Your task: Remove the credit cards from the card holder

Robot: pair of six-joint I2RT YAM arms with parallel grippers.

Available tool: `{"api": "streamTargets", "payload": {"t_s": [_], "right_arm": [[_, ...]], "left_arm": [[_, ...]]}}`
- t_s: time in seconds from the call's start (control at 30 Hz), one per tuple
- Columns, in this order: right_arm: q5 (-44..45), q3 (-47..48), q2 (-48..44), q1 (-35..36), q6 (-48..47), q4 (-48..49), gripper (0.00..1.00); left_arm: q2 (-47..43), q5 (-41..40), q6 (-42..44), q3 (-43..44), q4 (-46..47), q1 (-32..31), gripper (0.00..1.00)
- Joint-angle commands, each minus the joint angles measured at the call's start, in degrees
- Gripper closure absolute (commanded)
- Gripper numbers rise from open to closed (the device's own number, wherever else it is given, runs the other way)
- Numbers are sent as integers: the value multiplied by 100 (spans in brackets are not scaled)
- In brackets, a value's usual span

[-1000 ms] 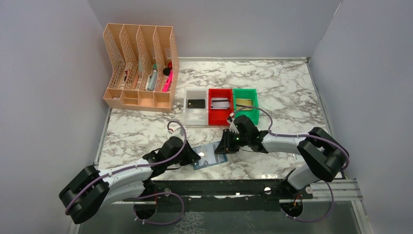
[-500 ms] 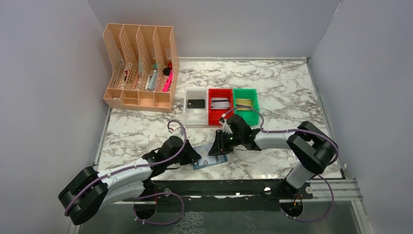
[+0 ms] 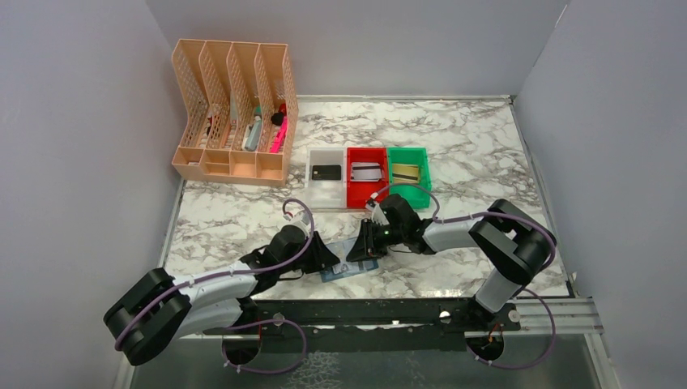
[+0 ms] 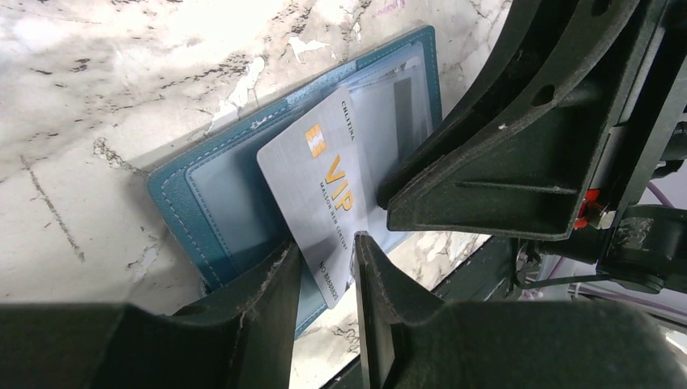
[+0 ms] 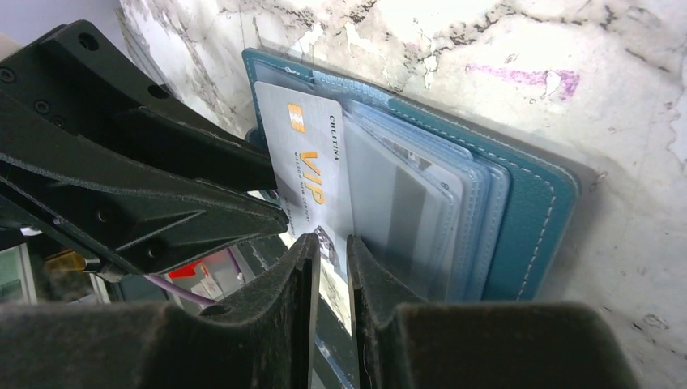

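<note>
The silver VIP card [image 4: 324, 174] is sticking partway out of a clear pocket of the blue card holder [image 4: 202, 194], which is lying open on the marble bench [image 4: 81, 105] between the two arms. The left gripper [image 4: 324, 243] is standing slack, its jaws parted around the card's near corner. The right gripper [image 5: 330, 240] is straddling another edge of the card through a narrow gap; whether it is pinching cannot be told. Farther back, a black card [image 3: 326, 172] is lying in the white bin [image 3: 326, 196], a grey card [image 3: 366, 171] in the red bin [image 3: 366, 196] and a gold card [image 3: 406, 171] in the green bin [image 3: 409, 194]
</note>
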Motion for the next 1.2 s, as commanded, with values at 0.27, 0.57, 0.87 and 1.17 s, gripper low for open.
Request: {"api": "streamTargets", "payload": {"t_s": [0.27,0.57,0.87,1.17], "right_arm": [[308,-146,383,60,-41,-459,76],[663,42,-45,60,-312,-972,75],[1587,356,-941,51,-787,-2004,69],[3030,239,-2058,43,-130,-2664,48]], "left_arm": [[229,289,278,240,283,-3,72],[-332,-501,635,591,-1147,9,97],[-1099,-1210,1064,1118,-2590,40,100],[-1456,-1130,1184,1296,-2490,49,100]]}}
